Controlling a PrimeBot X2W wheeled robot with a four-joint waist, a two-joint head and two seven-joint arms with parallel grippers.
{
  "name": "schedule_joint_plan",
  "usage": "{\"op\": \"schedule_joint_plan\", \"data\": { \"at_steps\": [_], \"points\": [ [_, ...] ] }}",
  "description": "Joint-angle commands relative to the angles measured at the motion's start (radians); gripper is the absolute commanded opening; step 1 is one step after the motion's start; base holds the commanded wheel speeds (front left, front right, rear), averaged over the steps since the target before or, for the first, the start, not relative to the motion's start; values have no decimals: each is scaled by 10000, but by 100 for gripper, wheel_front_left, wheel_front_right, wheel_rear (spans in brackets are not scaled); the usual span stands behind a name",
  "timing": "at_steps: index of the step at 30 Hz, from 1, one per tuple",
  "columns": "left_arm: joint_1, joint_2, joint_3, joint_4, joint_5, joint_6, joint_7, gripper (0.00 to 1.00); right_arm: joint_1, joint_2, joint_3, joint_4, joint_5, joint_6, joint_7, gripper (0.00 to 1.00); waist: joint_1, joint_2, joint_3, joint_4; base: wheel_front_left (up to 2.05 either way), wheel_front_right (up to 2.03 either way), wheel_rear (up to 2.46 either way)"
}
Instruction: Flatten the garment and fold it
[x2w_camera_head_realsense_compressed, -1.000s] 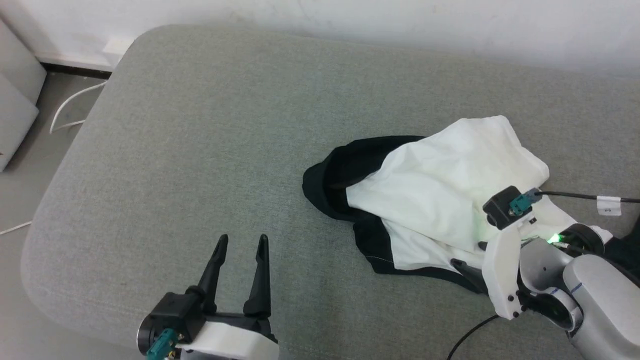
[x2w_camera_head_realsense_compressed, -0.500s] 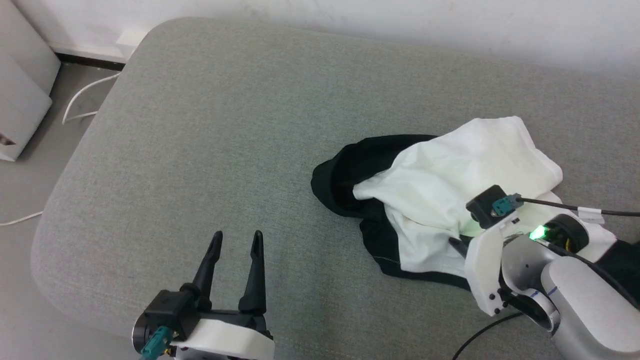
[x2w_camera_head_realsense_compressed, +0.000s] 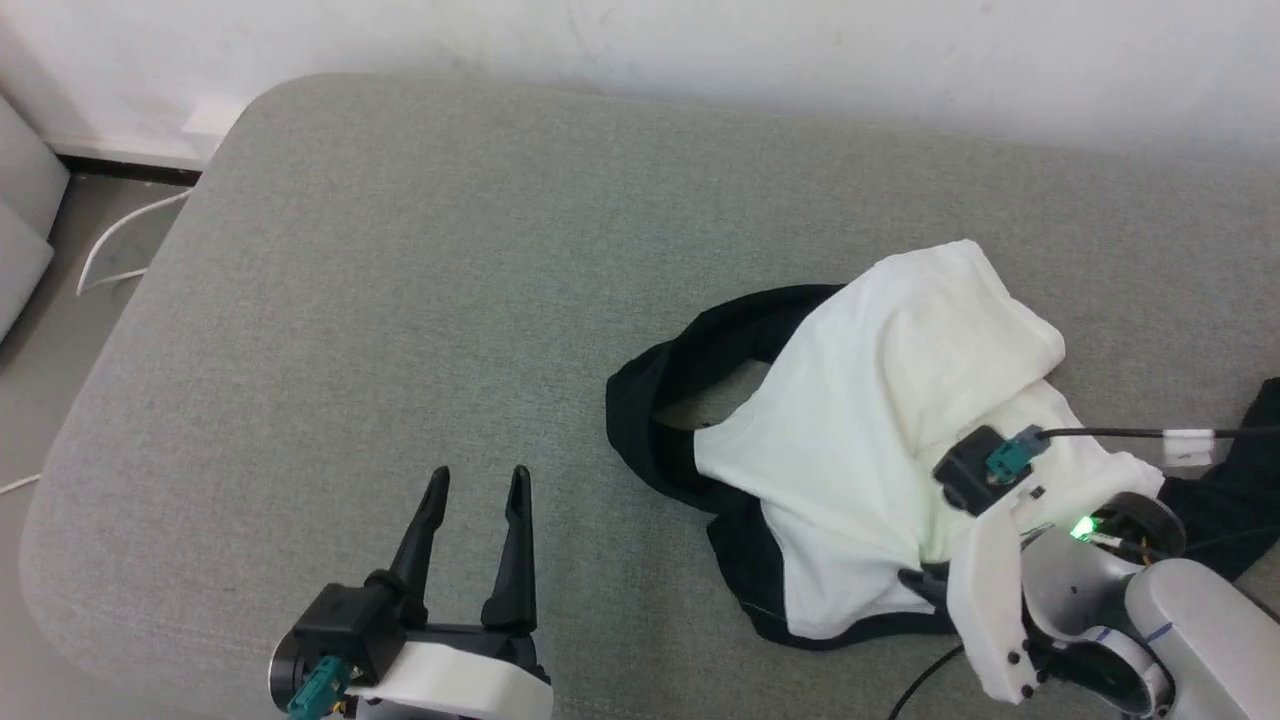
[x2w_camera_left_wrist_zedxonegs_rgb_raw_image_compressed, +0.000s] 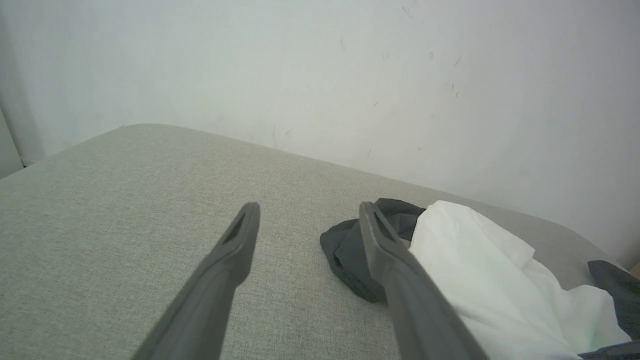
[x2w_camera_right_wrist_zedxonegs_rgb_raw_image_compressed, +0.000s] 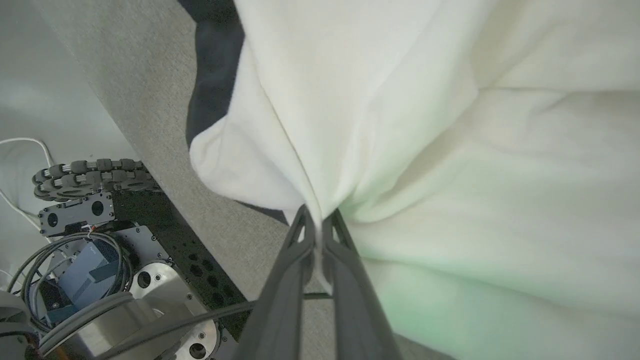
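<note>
- On the right half of the grey cushion (x2w_camera_head_realsense_compressed: 400, 300) lies the garment (x2w_camera_head_realsense_compressed: 880, 400), crumpled, its black edge toward the middle.
- Right gripper (x2w_camera_right_wrist_zedxonegs_rgb_raw_image_compressed: 316, 220): jaws pinching a white fold at the near edge.
- Left gripper (x2w_camera_head_realsense_compressed: 478, 476): jaws spread over bare cushion, well apart from the cloth (the black edge lies to its right, probably its next reach).

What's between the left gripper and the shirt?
Nothing visible. Bare cushion lies between the open left gripper and the shirt, at its black edge. The right gripper is shut on the shirt's white fabric.
</note>
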Motion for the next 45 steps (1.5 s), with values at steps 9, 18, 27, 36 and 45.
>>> {"op": "schedule_joint_plan", "data": {
  "at_steps": [9,18,27,36,45],
  "points": [
    [162,-9,74,92,95,-59,-47,100,33,482,-1365,-660,-377,-7,-359,100,0,0,-286,-157,0,0,0],
    [401,-9,83,27,123,-82,-47,100,213,911,-3850,-1382,-1754,-7,-1342,100,0,0,-405,-250,0,0,0],
    [139,-9,40,-39,493,-264,-47,100,985,1371,-5053,-224,-3224,-7,-1722,100,0,0,159,-413,0,0,0],
    [-180,-9,58,-95,643,-416,-47,100,970,1870,-5635,915,-3825,-7,-2387,100,0,0,621,-480,0,0,0],
    [-339,-9,46,-20,642,-478,-47,100,340,1966,-5517,2735,-4255,-7,-2036,10,0,0,929,-196,0,0,0]
  ]
}}
